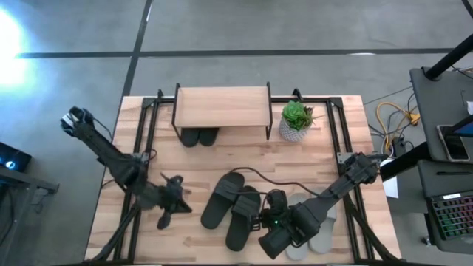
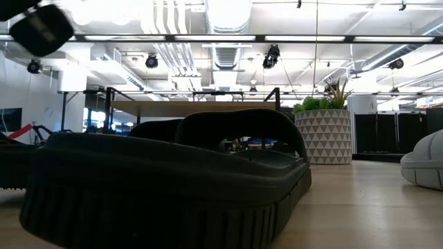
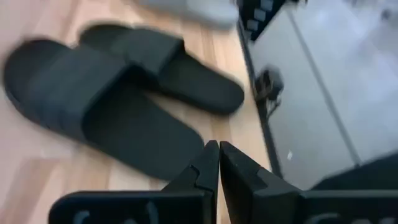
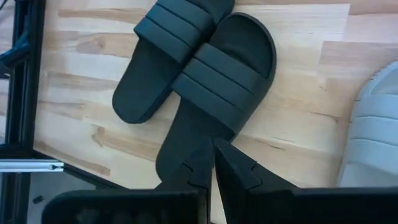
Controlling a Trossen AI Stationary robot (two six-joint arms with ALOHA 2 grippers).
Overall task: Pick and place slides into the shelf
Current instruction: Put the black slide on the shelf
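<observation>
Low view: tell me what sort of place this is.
Probably a lab or industrial workspace: exposed ceiling ducts and strip lights overhead, a laptop and yellow cables beside the wooden table, bare concrete floor around it.

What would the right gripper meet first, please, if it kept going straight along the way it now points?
Probably the nearer black ribbed-strap slide sandal: the shut right gripper hangs over its heel end, though its height above the sandal is unclear.

Bright overhead light, blurred left wrist view
</observation>
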